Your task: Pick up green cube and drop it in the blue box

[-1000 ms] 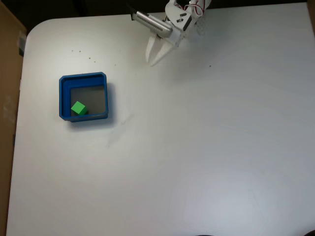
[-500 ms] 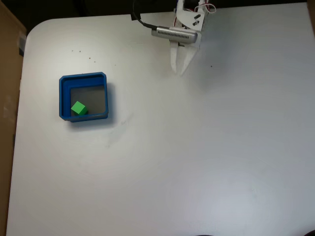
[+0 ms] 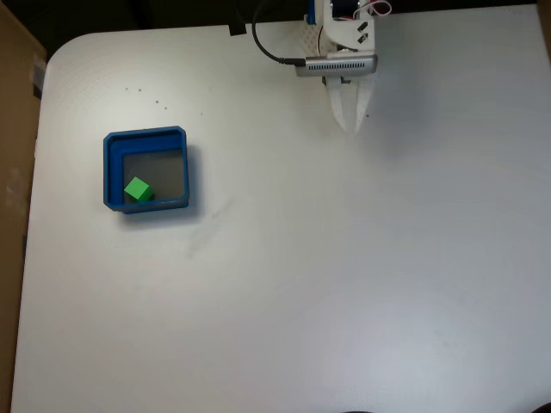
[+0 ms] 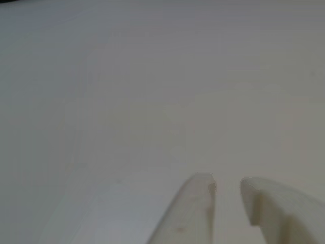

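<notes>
Green cube [image 3: 137, 189] inside blue box [image 3: 109, 172], near-left corner.

The place looks like a hobby or lab bench for robot trials, though little shows it. A plain white tabletop [image 3: 344, 284] with a rounded far-left corner carries a small white arm [image 3: 340, 34] with bare red wires and a black cable [image 3: 267, 47] at its far edge. Brown board [image 3: 13, 172] stands along the left edge.
</notes>
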